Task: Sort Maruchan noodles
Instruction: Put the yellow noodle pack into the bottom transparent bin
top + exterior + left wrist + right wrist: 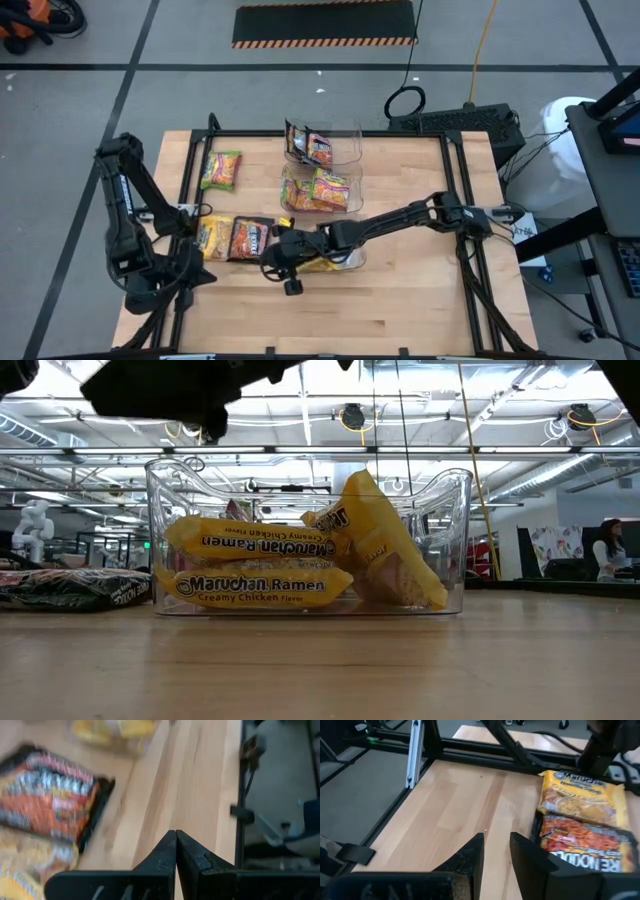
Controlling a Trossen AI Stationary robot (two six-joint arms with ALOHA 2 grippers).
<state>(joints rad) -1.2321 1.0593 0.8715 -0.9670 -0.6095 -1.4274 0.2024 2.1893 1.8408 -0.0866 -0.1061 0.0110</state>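
Note:
Two Maruchan noodle packets lie flat side by side on the table, one yellow and one dark. A green-yellow packet lies farther back on the left. My left gripper is shut and empty above the table, just on the near-left side of the yellow packet. Its closed fingertips show over bare wood. My right gripper reaches in from the right, near the dark packet. It is open, with nothing between its fingers.
Three clear bins stand in a row at mid-table. The far one holds dark packets, the middle one green-yellow ones, and the near one yellow ones. Bare wood lies along the near edge. A black frame rims the table.

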